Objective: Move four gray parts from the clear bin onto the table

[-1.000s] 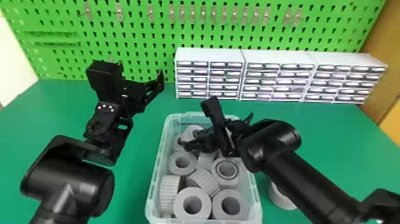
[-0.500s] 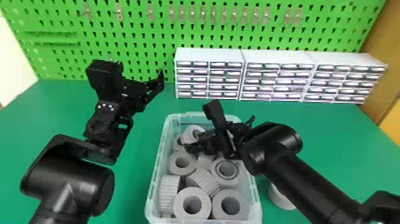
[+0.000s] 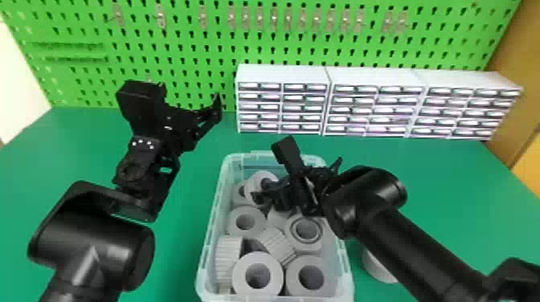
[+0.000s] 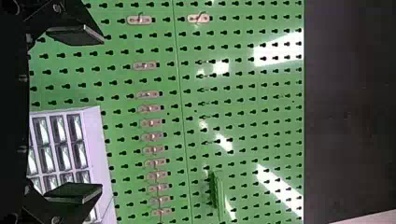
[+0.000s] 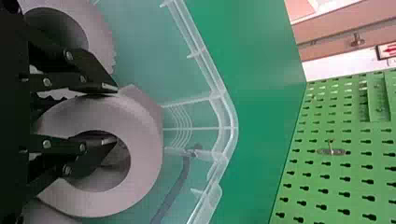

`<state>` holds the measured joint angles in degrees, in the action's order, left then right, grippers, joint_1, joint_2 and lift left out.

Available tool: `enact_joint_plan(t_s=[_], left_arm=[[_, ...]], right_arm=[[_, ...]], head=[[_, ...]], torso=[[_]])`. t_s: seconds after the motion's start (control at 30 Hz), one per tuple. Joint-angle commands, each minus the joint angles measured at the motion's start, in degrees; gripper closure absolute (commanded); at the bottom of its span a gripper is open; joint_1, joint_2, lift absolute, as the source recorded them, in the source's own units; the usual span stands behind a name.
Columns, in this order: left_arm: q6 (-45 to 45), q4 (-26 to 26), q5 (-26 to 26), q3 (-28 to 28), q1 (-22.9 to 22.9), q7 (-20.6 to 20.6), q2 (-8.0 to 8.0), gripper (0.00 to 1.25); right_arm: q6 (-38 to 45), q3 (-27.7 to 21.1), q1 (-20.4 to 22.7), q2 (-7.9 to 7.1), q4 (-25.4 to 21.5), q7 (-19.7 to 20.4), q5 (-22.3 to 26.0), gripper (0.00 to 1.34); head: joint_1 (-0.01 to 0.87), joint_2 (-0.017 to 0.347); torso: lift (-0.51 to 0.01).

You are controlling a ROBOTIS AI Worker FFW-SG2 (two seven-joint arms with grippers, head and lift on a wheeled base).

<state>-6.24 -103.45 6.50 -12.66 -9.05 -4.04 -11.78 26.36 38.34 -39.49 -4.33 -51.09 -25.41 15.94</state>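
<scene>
One side of a gray part [image 5: 145,154] inside the clear bin [image 5: 229,126] is straddled by the right gripper [image 5: 116,115], which is closing, while the left gripper [image 4: 102,113] is held wide, well apart.

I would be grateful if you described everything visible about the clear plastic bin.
The clear plastic bin is rectangular and open-topped, with rounded corners, a rim and fine moulded lines at an inner corner. It stands upright on the green table, long sides running away from the robot. Thick-walled gray rings, some showing ribbed sides, are piled inside. The black right gripper is at its far part; whether it touches the plastic is unclear.
</scene>
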Motion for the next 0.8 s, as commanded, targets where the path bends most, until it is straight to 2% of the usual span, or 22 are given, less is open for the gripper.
enact_joint_plan(t_s=[0.0,0.4,0.77], left_arm=[[0.00,0.00,0.00,0.00,0.00,0.00,0.00,0.17],[0.00,0.00,0.00,0.09,0.09,0.09,0.00,0.17],[0.00,0.00,0.00,0.27,0.35,0.18,0.00,0.17]], right_arm=[[-1.05,0.24,0.20,0.02,-0.06,0.01,-0.48,1.01],[-1.31,0.33,0.20,0.11,-0.76,0.01,-1.79,1.01],[-0.87,0.16,0.64,-0.07,-5.25,0.01,-3.82,1.01]], head=[[0.678,0.034],[0.678,0.034],[0.678,0.034]], torso=[[-0.050],[-0.050],[-0.050]])
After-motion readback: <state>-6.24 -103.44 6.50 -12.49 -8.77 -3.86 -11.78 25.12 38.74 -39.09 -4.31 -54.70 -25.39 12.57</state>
